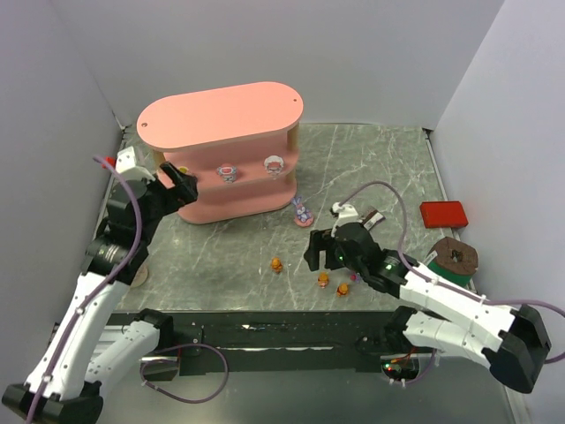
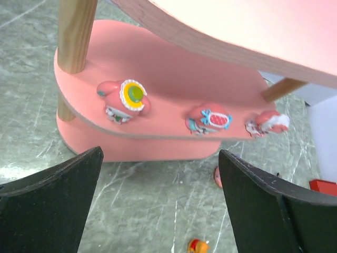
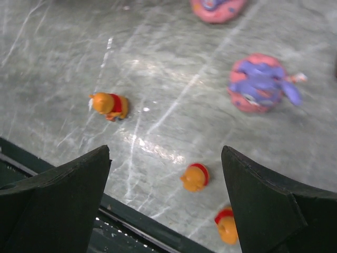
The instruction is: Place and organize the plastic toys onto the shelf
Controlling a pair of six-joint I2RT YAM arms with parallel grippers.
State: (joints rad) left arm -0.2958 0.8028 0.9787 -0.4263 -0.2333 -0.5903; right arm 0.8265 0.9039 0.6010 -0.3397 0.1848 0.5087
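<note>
**Top view:** My left end effector [image 1: 179, 189] hovers at the left end of the pink shelf [image 1: 221, 115], its fingers spread and holding nothing. My right end effector [image 1: 325, 254] is just as wide and empty. It hangs over the grey tabletop [image 1: 229, 247] near three orange bears [image 1: 324, 280]. A purple toy [image 1: 303, 212] stands in front of the shelf, and a red box [image 1: 443, 214] lies far right.

**Left wrist view:** The left end effector [image 2: 160, 158] faces the middle tier [image 2: 174, 68]. Three pink-white toys sit there in a row close to the front lip: one at the left [image 2: 124, 100], one in the middle [image 2: 209, 118] and one at the right [image 2: 267, 124]. What shows of the bottom tier holds nothing.

**Right wrist view:** The right end effector [image 3: 166, 153] frames the bears. One lies apart [image 3: 108, 104], and two are close together [image 3: 195, 177] beside the tabletop's near edge. Two purple toys [image 3: 258, 84] are blurred beyond them.

**Risks, as I judge them:**
- A finger coming down on one of the paired bears could flick its neighbour over the edge.
- A left arm swing this close could bump the shelf and tip the row off the lip.
</note>
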